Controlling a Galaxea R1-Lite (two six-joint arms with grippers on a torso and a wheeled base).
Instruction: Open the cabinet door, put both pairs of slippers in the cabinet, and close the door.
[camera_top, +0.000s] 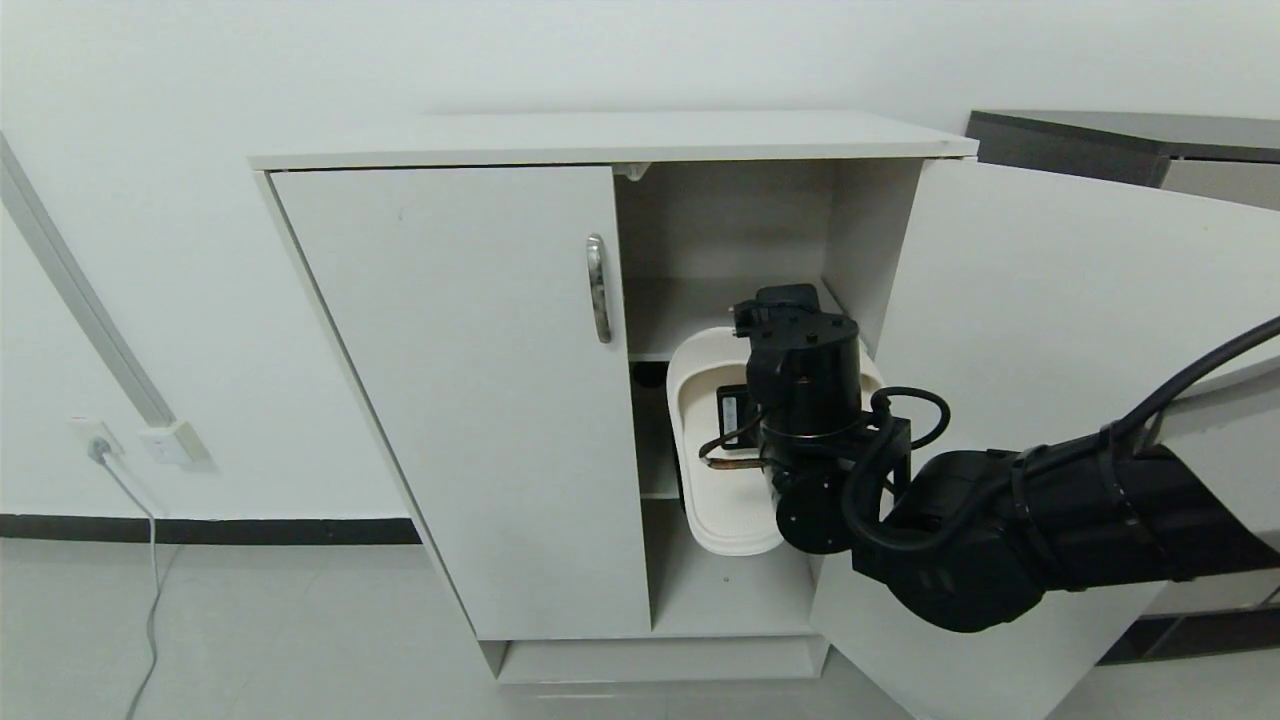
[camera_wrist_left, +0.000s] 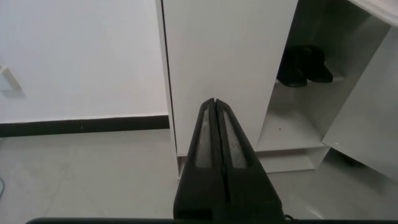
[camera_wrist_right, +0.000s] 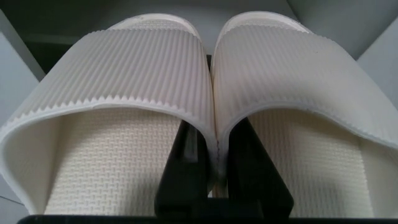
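The left gripper (camera_wrist_left: 215, 109) was pinched shut on nothing. Inside the cabinet (camera_top: 600, 135), black slippers (camera_wrist_left: 305, 65) sat on a shelf (camera_wrist_left: 345, 84). The right gripper (camera_wrist_right: 211, 155) squeezed two ribbed cream slippers (camera_wrist_right: 149, 68) together at the opening, beside the open right door (camera_top: 1050, 400).

- The right arm (camera_top: 1050, 520) covers part of the white slippers (camera_top: 720, 510).
- The open door (camera_top: 1050, 340) runs past the lower edge.
- The dark pair (camera_wrist_left: 305, 65): details too dim.
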